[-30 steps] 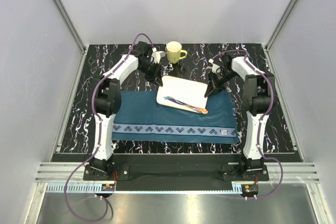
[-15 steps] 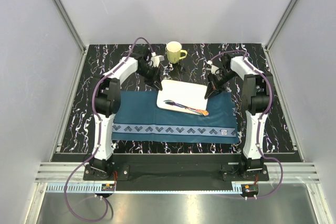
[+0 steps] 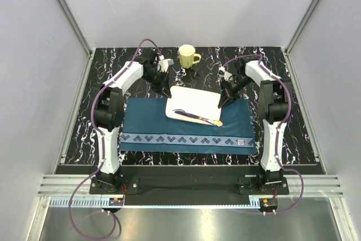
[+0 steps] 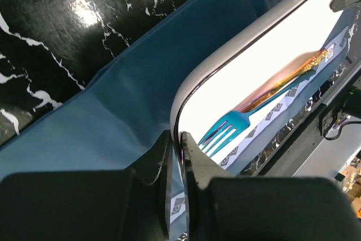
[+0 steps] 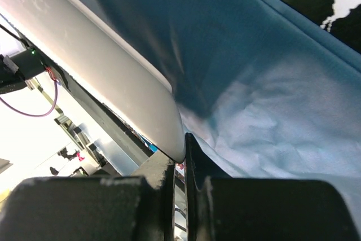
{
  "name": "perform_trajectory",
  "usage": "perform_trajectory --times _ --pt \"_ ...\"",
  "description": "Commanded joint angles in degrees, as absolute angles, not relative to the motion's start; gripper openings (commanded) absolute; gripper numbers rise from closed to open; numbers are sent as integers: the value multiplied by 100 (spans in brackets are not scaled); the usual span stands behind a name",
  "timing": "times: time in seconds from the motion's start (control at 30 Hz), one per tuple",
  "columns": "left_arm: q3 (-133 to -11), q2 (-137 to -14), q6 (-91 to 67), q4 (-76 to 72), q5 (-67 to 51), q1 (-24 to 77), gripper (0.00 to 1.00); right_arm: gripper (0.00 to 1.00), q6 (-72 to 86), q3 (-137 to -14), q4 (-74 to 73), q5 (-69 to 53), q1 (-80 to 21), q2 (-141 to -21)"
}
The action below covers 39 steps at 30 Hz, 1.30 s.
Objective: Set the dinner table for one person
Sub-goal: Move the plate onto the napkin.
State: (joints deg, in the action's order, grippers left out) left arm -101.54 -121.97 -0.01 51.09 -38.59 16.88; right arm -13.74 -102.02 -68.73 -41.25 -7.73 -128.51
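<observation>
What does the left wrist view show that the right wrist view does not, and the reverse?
Only the left wrist: the white inner face of the plate, a fork lying on it. Only the right wrist: the plate's grey outer wall. Both: jaws shut on the plate's rim, the blue placemat beneath, the black marbled table.

The surface (image 3: 84, 134) is black, marbled with white veins and faint tints of colour. The placemat (image 3: 146, 119) is dark teal-blue, and its near border is a paler grey-blue band with a row of dark diamond shapes. The plate (image 3: 197, 97) is white. The fork (image 4: 228, 128) gleams teal at the tines and along the handle. The mug (image 3: 187, 57) is pale yellow. The left end effector (image 4: 176, 145) and right end effector (image 5: 181, 150) are black, and the cables (image 3: 149, 40) are purple.
</observation>
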Motion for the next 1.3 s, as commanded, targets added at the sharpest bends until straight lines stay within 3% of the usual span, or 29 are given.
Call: perform_trajectory --times 0.0,1.27 --pt "-10117 -11541 -132 4623 -5326 2127 0 0 -1335 -10617 -7005 -5801 -1459 -12753" --pt "-8420 -10766 202 4641 -5405 2162 0 0 -1459 -9993 -7181 -5651 -2145 -12366"
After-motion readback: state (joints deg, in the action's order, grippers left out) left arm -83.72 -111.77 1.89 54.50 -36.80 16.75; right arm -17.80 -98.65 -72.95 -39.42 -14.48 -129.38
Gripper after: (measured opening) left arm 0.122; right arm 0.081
